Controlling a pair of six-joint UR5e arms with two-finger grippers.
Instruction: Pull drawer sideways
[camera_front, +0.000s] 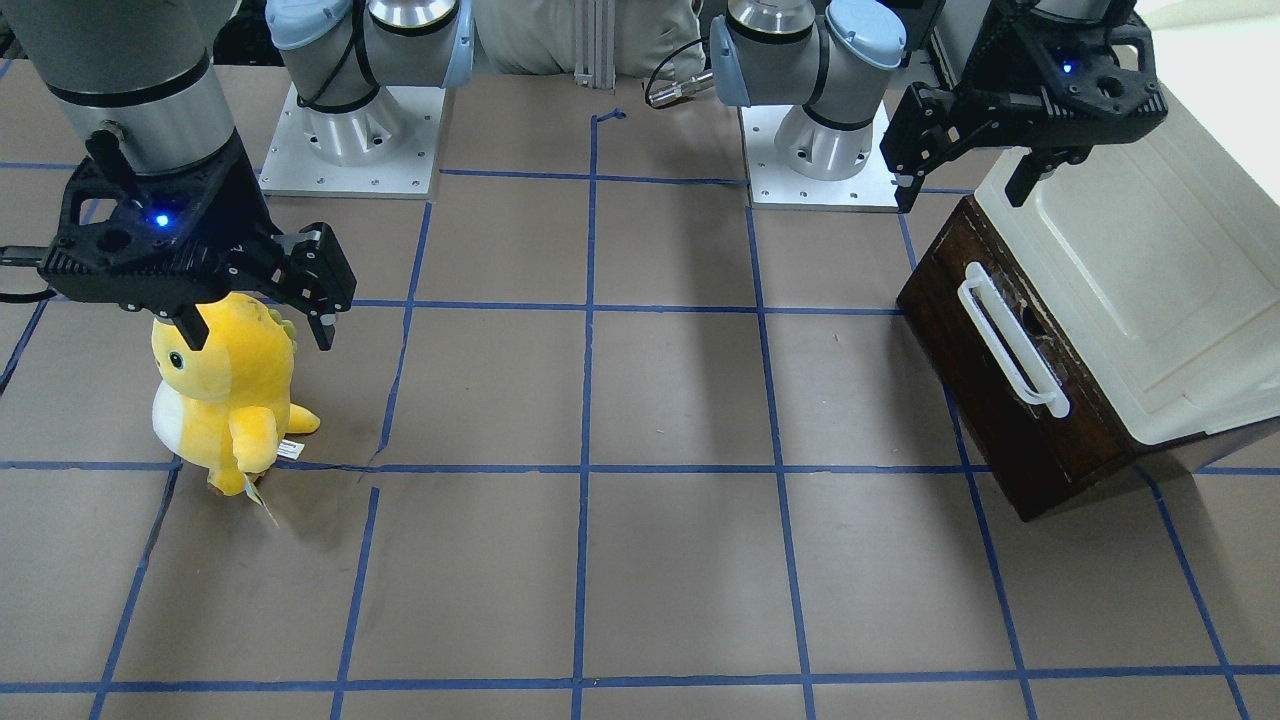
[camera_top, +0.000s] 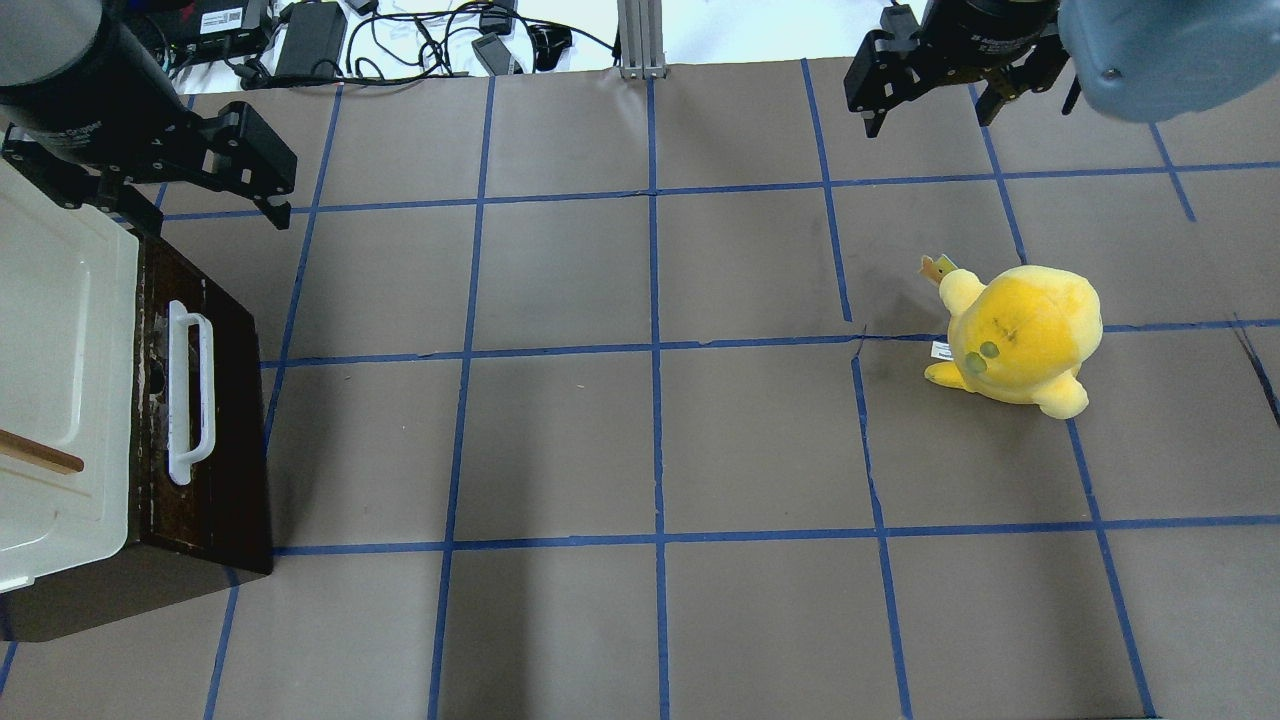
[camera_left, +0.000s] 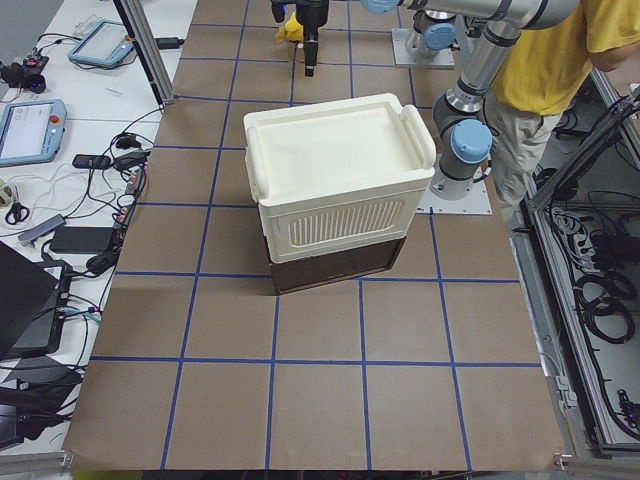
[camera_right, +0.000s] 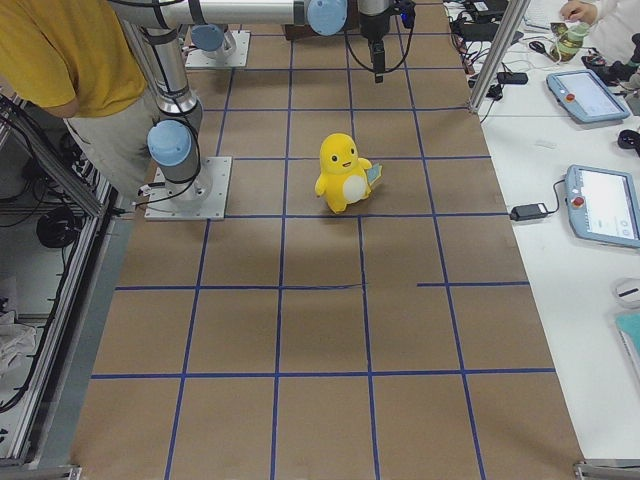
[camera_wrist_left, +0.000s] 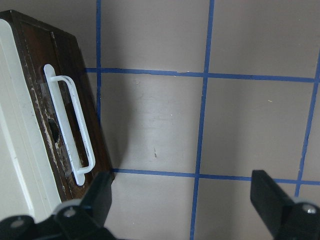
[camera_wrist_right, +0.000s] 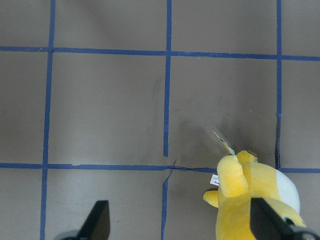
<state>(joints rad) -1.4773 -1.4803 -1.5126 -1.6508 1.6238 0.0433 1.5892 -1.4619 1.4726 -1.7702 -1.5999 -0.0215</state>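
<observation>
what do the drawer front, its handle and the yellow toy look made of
Drawer front: dark stained wood, worn, pale scuffs showing. Handle: glossy white, likely plastic, possibly painted metal. Plush toy: soft yellow fleecy fabric, stuffed, with a sewn tag.

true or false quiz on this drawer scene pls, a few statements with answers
1. The left claw is shut on the white handle of the drawer. False: it is open, holds nothing and is clear of the handle.
2. The yellow plush toy stands upright on the table. True.
3. The right claw is open and empty. True.
4. The plush toy touches the drawer. False: they sit far apart, toward opposite ends of the table.
</observation>
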